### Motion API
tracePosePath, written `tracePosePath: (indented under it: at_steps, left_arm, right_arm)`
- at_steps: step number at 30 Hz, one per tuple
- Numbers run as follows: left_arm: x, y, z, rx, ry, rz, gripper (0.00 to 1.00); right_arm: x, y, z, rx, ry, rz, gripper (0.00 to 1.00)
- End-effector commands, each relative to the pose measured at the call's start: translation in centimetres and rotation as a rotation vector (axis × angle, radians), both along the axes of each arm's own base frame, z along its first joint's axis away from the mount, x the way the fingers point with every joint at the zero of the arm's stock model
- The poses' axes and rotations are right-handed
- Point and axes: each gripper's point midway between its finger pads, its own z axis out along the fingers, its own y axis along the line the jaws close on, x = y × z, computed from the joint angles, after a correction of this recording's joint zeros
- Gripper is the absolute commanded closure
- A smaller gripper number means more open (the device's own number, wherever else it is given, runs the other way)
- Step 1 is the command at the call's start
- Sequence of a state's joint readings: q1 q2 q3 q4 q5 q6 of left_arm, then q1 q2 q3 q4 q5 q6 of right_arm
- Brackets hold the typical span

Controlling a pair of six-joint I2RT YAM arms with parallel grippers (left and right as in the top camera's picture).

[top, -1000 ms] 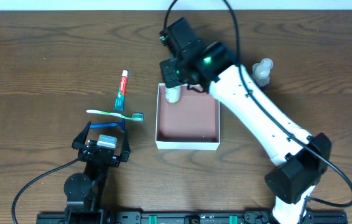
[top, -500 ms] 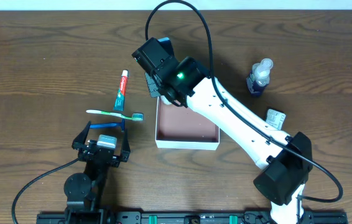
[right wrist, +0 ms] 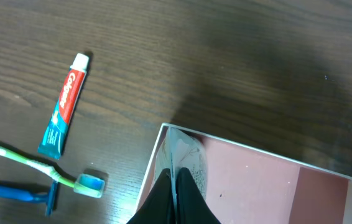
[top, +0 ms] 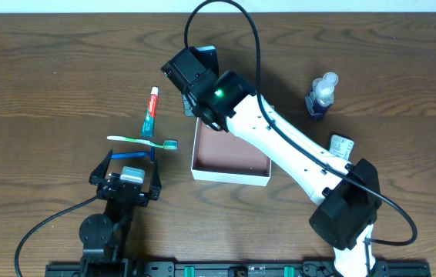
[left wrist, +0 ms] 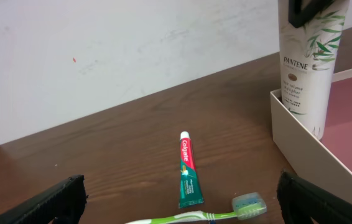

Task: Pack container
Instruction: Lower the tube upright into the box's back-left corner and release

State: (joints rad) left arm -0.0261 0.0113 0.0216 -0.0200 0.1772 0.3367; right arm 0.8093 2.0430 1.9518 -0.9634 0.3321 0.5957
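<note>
Reaching over the far left corner of the shallow square white-walled container with a reddish-brown floor, the right gripper has its jaws pressed together at the top of a tall white plastic Pantene bottle; whether they pinch it cannot be told. The bottle stands upright inside that corner. The container sits mid-way across the dark wooden tabletop. Left of it, apart from its wall, lie a red-and-green toothpaste tube and a green toothbrush. The left gripper rests near them, jaws spread wide, holding nothing.
</note>
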Motion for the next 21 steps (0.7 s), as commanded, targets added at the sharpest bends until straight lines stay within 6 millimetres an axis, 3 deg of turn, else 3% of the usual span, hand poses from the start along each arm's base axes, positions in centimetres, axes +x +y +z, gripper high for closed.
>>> tracePosePath:
  at_steps: [1,2,3,14,21]
  left_arm:
    - [-0.06,-0.11,-1.62,-0.01,0.051,-0.008,0.02]
    - [-0.06,-0.11,-1.62,-0.01,0.051,-0.008,0.02]
    - [-0.06,-0.11,-1.62,-0.01,0.051,-0.008,0.02]
    - [-0.06,-0.11,-1.62,-0.01,0.051,-0.008,0.02]
    - [-0.06,-0.11,-1.62,-0.01,0.051,-0.008,0.02]
  right_arm:
    - [0.64,0.21,-0.23,-0.005,-0.019,-0.028,0.83]
    - [0.64,0.2,-0.24,-0.005,-0.019,-0.029,0.75]
    - [0.63,0.2,-0.24,-0.005,-0.018,-0.028,0.75]
    - [0.58,0.09,-0.33,0.0,-0.011,-0.039,0.93]
    - [0.69,-0.33,-0.43,0.003,-0.003,-0.06,0.93]
